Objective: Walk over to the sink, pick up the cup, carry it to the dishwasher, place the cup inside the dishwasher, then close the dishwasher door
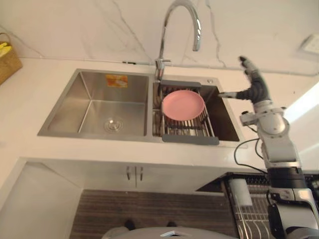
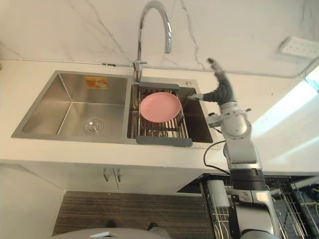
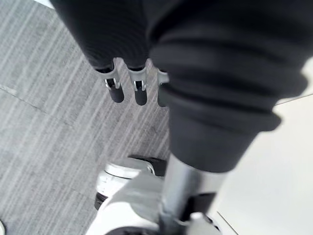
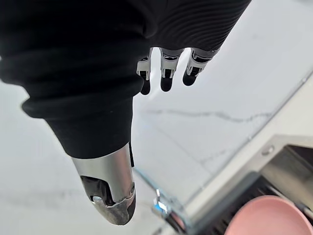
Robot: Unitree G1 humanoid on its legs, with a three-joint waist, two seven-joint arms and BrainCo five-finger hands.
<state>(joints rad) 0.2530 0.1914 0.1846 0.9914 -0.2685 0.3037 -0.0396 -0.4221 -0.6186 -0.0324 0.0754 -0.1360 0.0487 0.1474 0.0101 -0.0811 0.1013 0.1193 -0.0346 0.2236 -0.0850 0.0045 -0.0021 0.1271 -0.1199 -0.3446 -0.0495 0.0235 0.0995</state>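
Over the counter (image 1: pixel 124 149) right of the sink (image 1: pixel 89 107), the right hand (image 1: pixel 255 83) is held roughly level, fingers straight.

no legible text. one orange-yellow sticker (image 1: pixel 116 80) on the back wall of the sink (image 1: pixel 139 88), well left of the right hand (image 1: pixel 255 85); print too small to read.

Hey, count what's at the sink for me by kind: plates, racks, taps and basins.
Pink plate: 1
Drying rack: 1
Tap: 1
Sink basins: 2
Total: 5
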